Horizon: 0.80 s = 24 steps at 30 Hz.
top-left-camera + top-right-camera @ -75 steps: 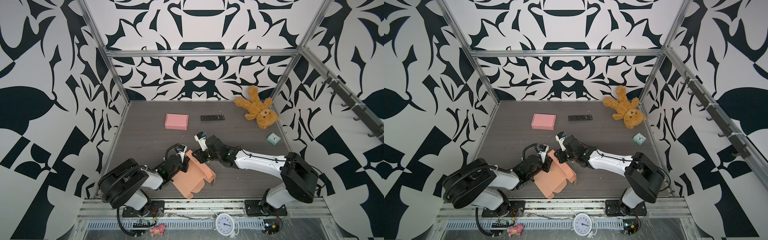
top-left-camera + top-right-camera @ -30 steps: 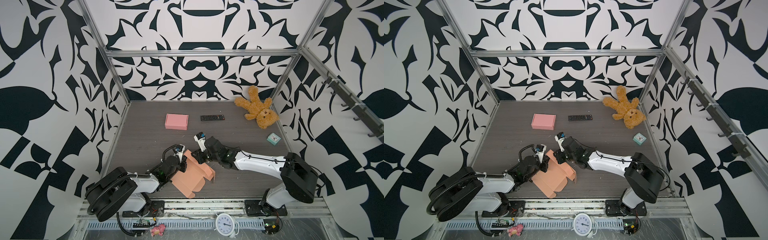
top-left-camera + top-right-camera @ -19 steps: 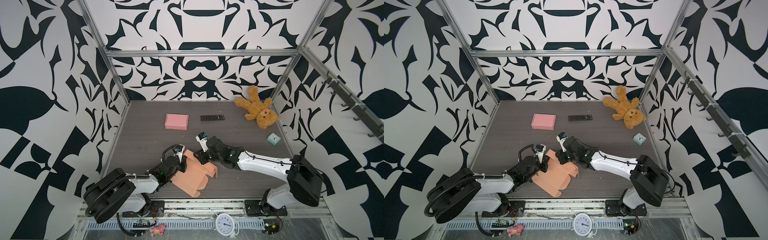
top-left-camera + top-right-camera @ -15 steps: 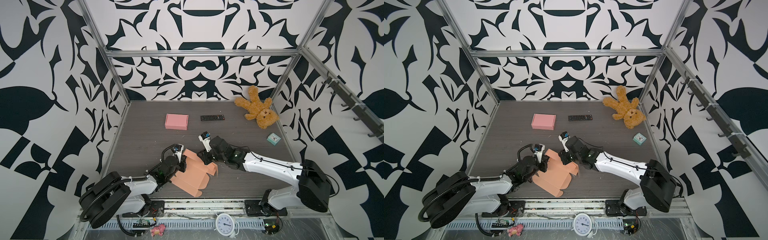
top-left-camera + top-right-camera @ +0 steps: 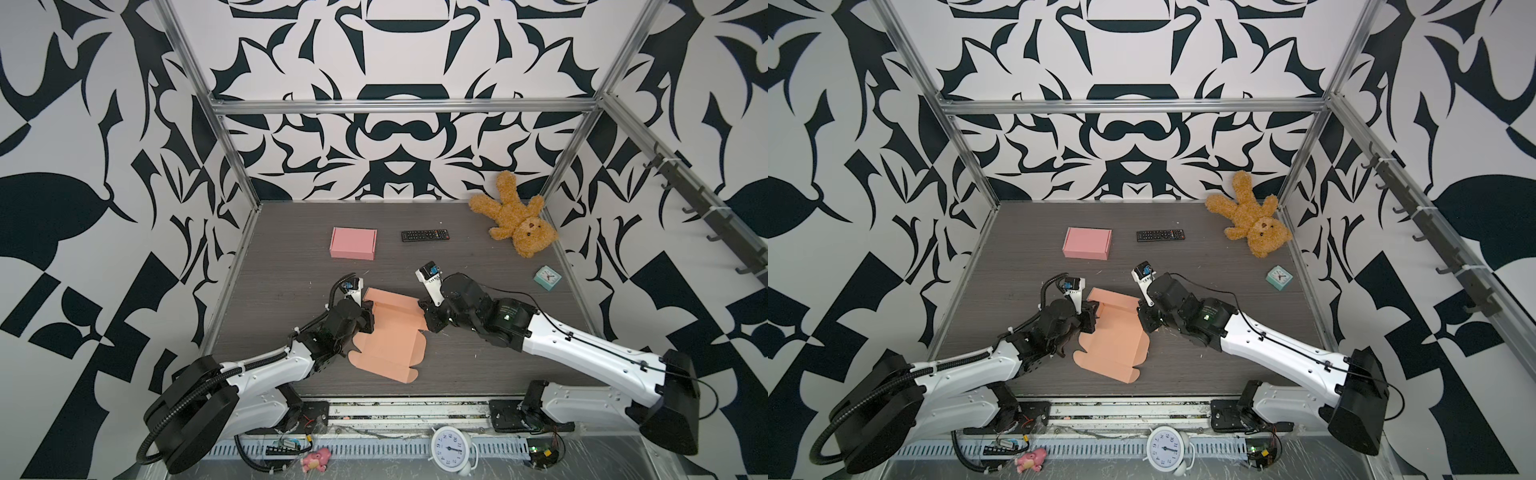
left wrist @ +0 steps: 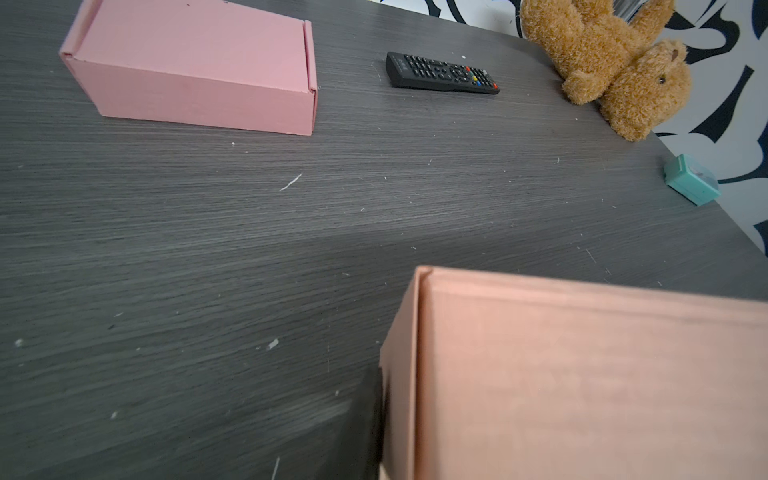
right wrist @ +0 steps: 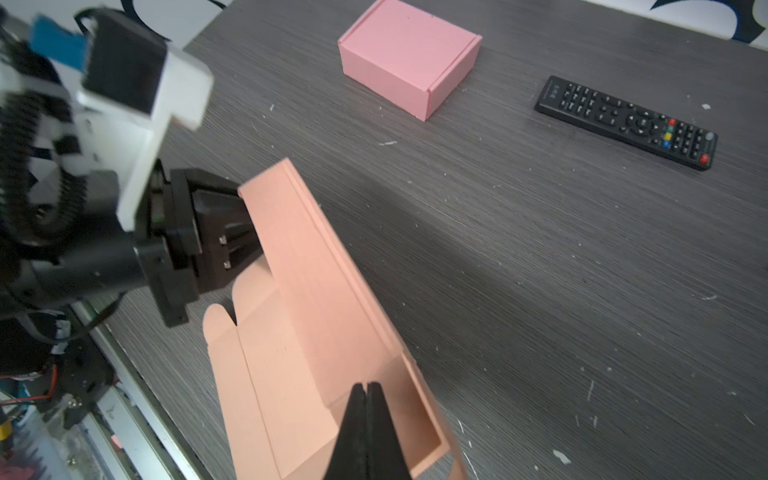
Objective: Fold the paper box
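paper box (image 5: 390,338) flatter than before

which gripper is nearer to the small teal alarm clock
Right. The right gripper sits at the edge of the peach paper box facing the small teal alarm clock; the left gripper holds the box's opposite edge, farther away.

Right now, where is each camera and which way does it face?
Both top views: high at the front, looking down toward the back wall; left arm, right arm, orange paper box between.
Left wrist: on the left arm, looking past the box's wall across the table; no clear robot part.
Right wrist: on the right arm, looking over the box at the left claw gripping it; right claw shut.
Shared: all four show the pink box and remote.
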Available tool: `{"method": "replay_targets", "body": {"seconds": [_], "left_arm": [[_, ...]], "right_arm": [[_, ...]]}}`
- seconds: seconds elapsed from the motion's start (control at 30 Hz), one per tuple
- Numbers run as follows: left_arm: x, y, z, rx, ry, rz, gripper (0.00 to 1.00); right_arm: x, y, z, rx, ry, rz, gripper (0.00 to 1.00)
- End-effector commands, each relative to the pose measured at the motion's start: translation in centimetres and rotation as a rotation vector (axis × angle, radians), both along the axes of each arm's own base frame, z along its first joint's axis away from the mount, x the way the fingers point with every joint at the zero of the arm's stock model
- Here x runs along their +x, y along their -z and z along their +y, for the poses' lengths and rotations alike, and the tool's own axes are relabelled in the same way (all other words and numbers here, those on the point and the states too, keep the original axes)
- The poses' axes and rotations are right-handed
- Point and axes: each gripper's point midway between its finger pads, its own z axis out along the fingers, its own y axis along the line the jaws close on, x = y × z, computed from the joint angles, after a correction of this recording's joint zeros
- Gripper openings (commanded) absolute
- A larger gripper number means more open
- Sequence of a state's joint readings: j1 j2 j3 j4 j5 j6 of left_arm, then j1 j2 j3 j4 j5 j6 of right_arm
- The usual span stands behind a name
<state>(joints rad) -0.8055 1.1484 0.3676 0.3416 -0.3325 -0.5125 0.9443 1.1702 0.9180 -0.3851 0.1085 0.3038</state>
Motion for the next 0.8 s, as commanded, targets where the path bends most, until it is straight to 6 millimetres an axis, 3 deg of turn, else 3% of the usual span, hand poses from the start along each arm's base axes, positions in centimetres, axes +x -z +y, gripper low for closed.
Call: {"method": "replay_targets", "body": {"seconds": [0.0,0.27,0.6,0.77], "left_arm": [[0.1,0.2,0.5,0.014,-0.051,0.047,0.17],[0.5,0.3,0.2,0.007,-0.057,0.056,0.16],[0.4,-0.5,-0.3,-0.021,-0.042,0.049,0.16],[0.1,-1.0,-0.2,-0.044,-0.041,0.054,0.16]], "right_arm": [[0.6,-1.2,-0.4,-0.036,0.007,-0.049,0.0],[2.2,0.3,-1.2,-0.186,0.048,-0.083,0.0],[2.9,0.1,0.9,-0.144,0.013,-0.089,0.0],[2.3,-1.0,2.2,-0.066,-0.035,-0.088,0.0]]}}
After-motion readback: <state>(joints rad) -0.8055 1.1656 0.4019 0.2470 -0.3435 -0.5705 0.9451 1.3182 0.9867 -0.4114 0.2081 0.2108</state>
